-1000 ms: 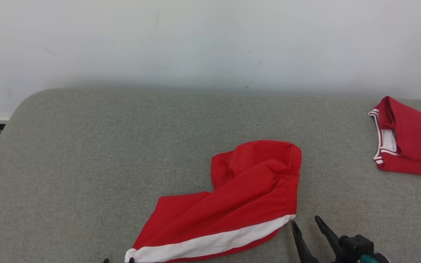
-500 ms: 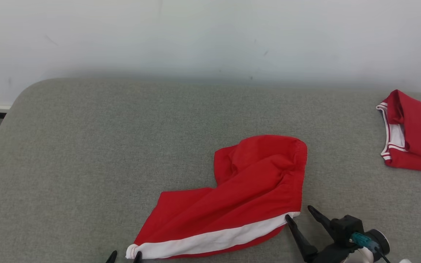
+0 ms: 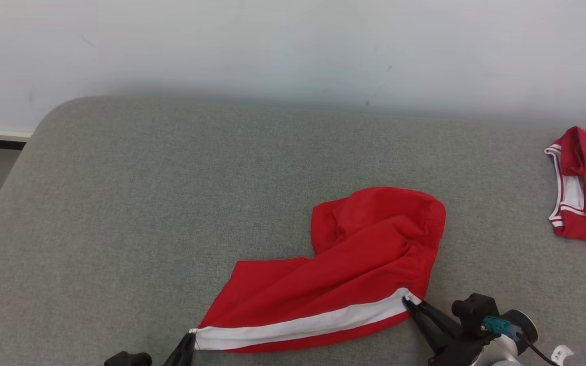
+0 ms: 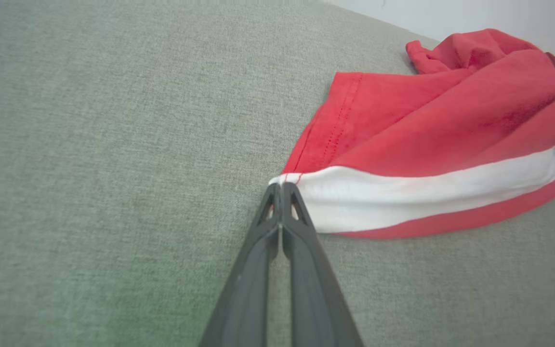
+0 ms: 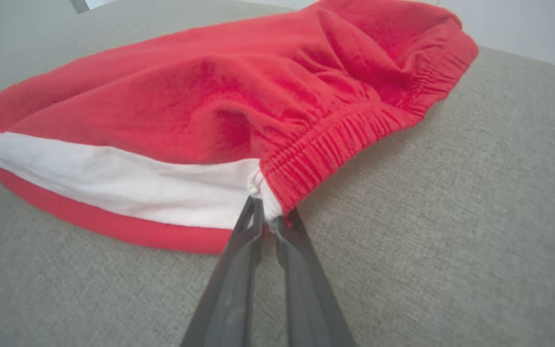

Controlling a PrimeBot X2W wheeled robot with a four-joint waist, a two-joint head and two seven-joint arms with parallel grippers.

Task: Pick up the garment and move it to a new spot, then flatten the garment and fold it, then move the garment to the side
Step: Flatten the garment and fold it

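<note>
- Lower centre, on the grey woven cushion (image 3: 171, 203), I see crumpled red cloth shorts with a white stripe (image 3: 354, 264).
- Left gripper (image 4: 281, 190) pinches the hem corner; right gripper (image 5: 269, 217) pinches the waistband corner.

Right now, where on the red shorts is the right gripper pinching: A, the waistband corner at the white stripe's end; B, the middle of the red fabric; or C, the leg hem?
A: the right gripper is shut on the shorts where the white stripe meets the gathered waistband.
</note>
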